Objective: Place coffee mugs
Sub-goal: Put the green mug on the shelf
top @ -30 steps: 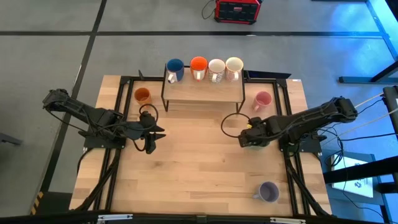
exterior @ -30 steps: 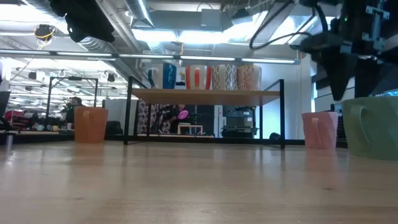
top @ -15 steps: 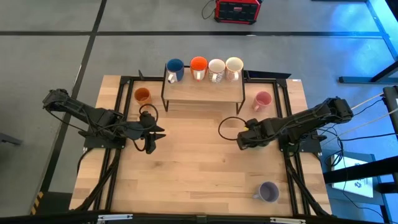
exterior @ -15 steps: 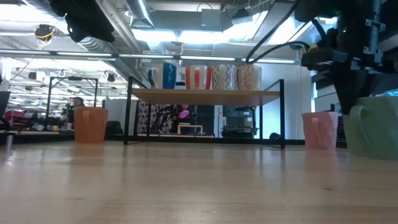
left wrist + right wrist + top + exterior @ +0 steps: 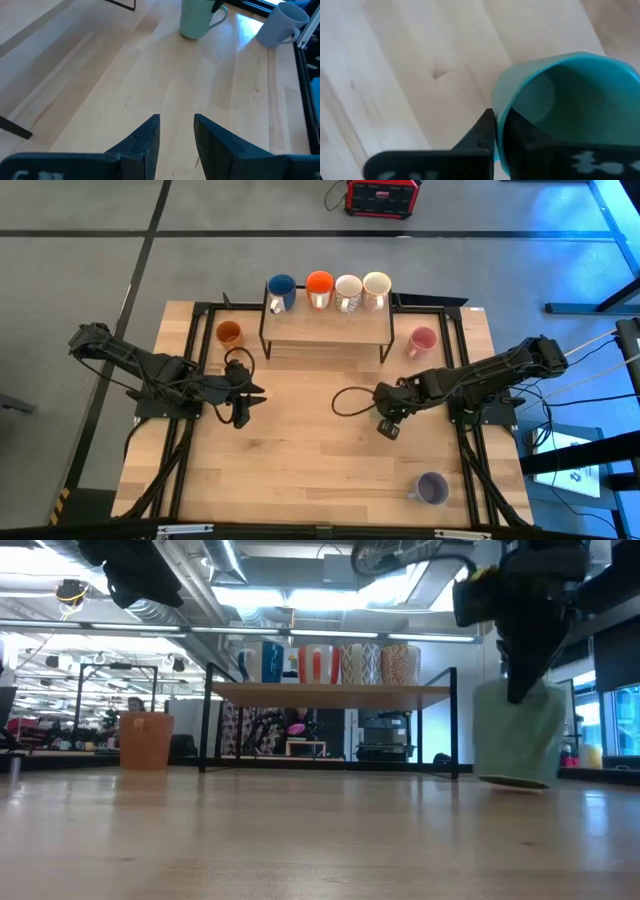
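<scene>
A pale green coffee mug point(image 5: 518, 735) hangs just above the table's right half, and my right gripper point(image 5: 387, 424) is shut on it. The left wrist view shows the same mug point(image 5: 198, 19) with a lavender mug point(image 5: 282, 22) beyond it. My left gripper point(image 5: 177, 131) stands open over the table's left half point(image 5: 243, 402), with nothing between its fingers. On the shelf point(image 5: 325, 327) stand a blue mug point(image 5: 281, 286), a red-orange mug point(image 5: 319, 283) and two light mugs point(image 5: 347, 288) point(image 5: 376, 283). An amber mug point(image 5: 229, 333) and a pink mug point(image 5: 422, 340) stand on the table. My right gripper holds the green mug by its rim wall point(image 5: 501, 106), one finger point(image 5: 519, 134) inside the mug and one point(image 5: 484, 133) outside. The fingers come from above, pointing down. The mug hangs below them, slightly tilted, its base point(image 5: 514, 780) just clear of the table.
The black-framed shelf stands at the table's far middle. The lavender mug point(image 5: 432, 488) sits near the front right corner. Bare wood lies between the two arms and toward the near edge.
My right gripper has shut on the green mug's rim and gone toward the table's left. The mug, which stood on the table, has moved with it and now hangs slightly tilted just above the wood.
</scene>
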You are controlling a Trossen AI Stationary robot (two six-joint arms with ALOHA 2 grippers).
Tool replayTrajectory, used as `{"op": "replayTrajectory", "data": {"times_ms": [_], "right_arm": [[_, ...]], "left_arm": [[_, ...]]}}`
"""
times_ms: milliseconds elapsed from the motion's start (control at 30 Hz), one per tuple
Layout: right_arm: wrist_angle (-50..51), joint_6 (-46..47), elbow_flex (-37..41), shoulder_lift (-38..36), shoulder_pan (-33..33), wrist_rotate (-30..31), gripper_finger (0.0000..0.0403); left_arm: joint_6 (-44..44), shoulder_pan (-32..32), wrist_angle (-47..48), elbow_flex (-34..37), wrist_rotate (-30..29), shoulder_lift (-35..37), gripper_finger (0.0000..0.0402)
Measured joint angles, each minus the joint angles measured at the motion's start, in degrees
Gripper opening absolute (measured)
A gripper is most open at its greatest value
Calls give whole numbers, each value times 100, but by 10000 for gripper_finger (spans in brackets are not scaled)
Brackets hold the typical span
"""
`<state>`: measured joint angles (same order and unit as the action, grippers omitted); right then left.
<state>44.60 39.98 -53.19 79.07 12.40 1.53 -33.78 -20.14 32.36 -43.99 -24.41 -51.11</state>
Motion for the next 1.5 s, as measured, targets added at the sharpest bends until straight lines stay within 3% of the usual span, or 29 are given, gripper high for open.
{"op": "replayTrajectory", "data": {"times_ms": [233,400,800,933,1067,1167,1367,1500], "right_arm": [[-100,-972,2,2,-7,-127,4],[-111,-1090,2,2,-7,-251,13],[-78,-1073,-23,2,-9,-255,130],[380,-856,-409,-17,-6,-203,171],[957,-348,-978,-93,131,-107,194],[1323,246,-1162,-210,492,293,199],[1460,2291,-901,-332,1625,1523,194],[1366,3662,-501,-296,2317,1766,194]], "left_arm": [[0,0,0,0,16,0,114],[-2,0,0,0,13,0,114],[-2,0,0,0,13,0,114],[-2,0,1,0,13,0,114],[-3,0,4,0,11,0,114],[-7,-2,4,0,11,2,114],[-36,0,13,0,9,2,114],[-50,0,13,0,9,2,114]]}}
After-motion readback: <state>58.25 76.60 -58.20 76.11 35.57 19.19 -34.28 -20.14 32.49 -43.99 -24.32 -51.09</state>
